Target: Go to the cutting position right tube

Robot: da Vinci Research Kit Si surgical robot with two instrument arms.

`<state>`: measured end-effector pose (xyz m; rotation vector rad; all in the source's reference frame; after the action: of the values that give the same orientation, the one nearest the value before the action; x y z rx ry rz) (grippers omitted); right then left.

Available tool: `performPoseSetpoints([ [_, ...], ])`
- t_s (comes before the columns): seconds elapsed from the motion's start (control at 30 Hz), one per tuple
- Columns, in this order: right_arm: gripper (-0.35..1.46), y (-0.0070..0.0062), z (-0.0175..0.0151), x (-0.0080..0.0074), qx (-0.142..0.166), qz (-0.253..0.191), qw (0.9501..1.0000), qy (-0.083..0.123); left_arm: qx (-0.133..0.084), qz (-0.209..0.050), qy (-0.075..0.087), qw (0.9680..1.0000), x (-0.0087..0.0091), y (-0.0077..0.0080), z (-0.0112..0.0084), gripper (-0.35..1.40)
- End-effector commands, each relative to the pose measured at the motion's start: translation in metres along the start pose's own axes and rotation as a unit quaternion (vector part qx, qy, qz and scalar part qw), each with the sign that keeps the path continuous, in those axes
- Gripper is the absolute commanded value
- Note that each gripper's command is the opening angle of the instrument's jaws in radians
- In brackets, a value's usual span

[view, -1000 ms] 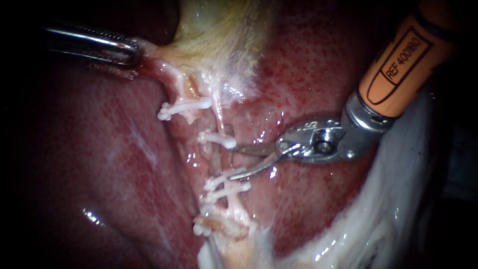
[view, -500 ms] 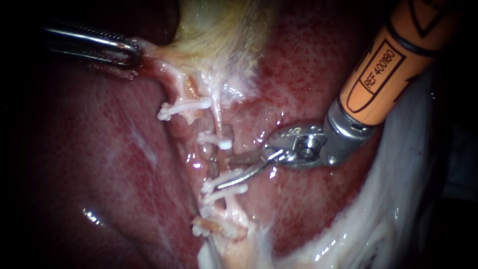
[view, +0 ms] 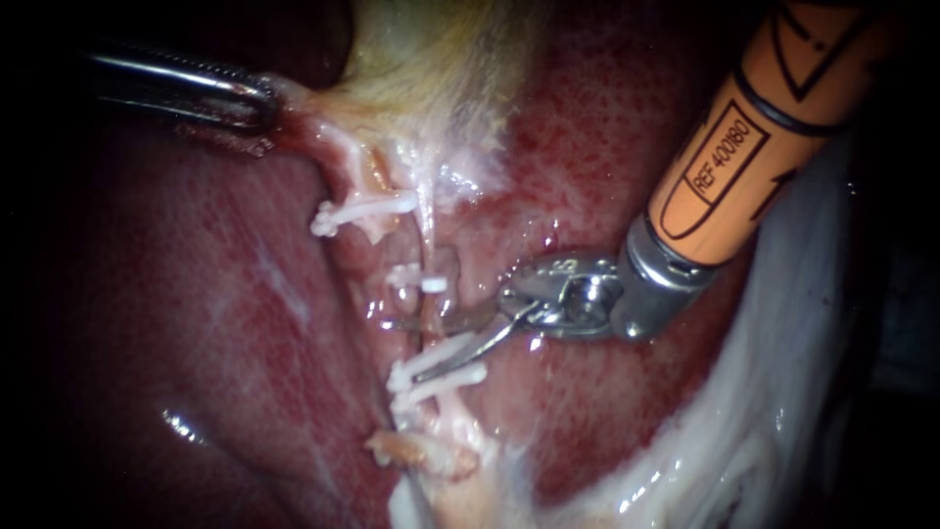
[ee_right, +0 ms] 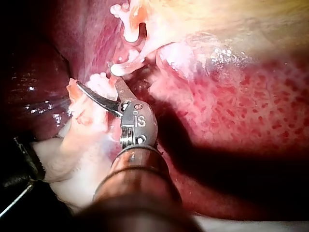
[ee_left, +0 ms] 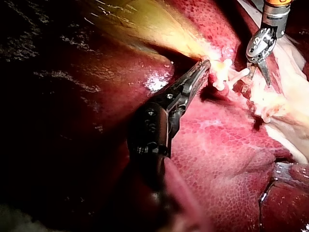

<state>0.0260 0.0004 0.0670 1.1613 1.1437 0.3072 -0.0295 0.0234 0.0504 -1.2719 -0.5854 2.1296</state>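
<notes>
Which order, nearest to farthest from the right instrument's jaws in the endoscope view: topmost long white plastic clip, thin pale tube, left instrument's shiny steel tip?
1. Thin pale tube, between the open jaws of the right instrument.
2. Topmost long white plastic clip, above and left of them.
3. Left instrument, shiny steel, holding tissue at far upper left.

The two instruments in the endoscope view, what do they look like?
The left instrument is slim, shiny dark metal with a rounded tip. The right instrument has an orange shaft with black outlined markings, a silver collar and wrist, and two thin curved blades.
</notes>
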Motion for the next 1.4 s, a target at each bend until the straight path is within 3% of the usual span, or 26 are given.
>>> performPoseSetpoints([
  [0.03, 1.3, 0.0, 0.0001, 0.0001, 0.0, 0.0, 1.0, 0.001, 0.0, 0.0, 0.0, 1.0, 0.0, 0.0, 0.0, -0.35],
  [0.77, 1.28, 0.0017, 0.0036, 0.0021, 0.001, 0.011, 0.9996, 0.026, 0.0, 0.0, 0.0, 1.0, 0.0, -0.0001, 0.0001, -0.35],
  [0.9, 1.28, 0.0013, 0.0039, 0.0022, 0.002, 0.01, 0.9995, 0.028, 0.0, 0.0, 0.0, 1.0, 0.0, -0.0001, 0.0001, -0.35],
  [1.23, 1.28, -0.0015, 0.0045, 0.0037, 0.02, 0.012, 0.9992, 0.032, 0.0, 0.0, 0.0, 1.0, -0.0001, -0.0002, 0.0, -0.35],
  [1.4, 1.28, -0.0018, 0.0045, 0.004, 0.02, 0.012, 0.9992, 0.032, 0.0, 0.0, 0.0, 1.0, -0.0001, -0.0002, 0.0, -0.35],
])
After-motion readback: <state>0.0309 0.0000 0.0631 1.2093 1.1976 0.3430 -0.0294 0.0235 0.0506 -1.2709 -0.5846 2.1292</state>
